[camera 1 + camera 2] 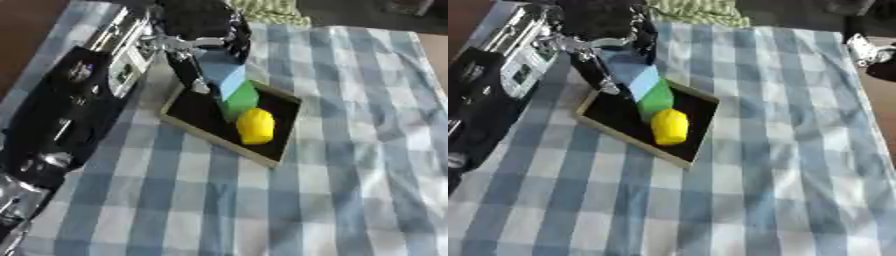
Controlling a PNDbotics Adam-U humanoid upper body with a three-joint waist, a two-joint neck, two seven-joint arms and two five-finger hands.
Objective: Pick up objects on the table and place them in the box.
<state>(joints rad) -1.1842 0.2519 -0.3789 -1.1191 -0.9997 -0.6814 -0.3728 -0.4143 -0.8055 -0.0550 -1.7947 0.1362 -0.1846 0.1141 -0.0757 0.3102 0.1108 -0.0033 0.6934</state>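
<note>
Left eye view: shallow box (179, 116), black inside with a pale rim, on the checked desk (350, 165). Contents: yellow object (255, 126) touching green block (239, 100). Left robot hand (197, 42) above the far corner, fingers curled round a blue block (225, 74).

Right eye view: same arrangement; right robot hand visible at the top right edge.

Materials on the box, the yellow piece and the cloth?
Box: looks like a light wood frame with a matte black floor; pale rim, no shine. Yellow piece: probably smooth plastic, uniform colour, rounded; blurred, so unsure. Cloth: woven fabric, blue-white check, soft folds.
</note>
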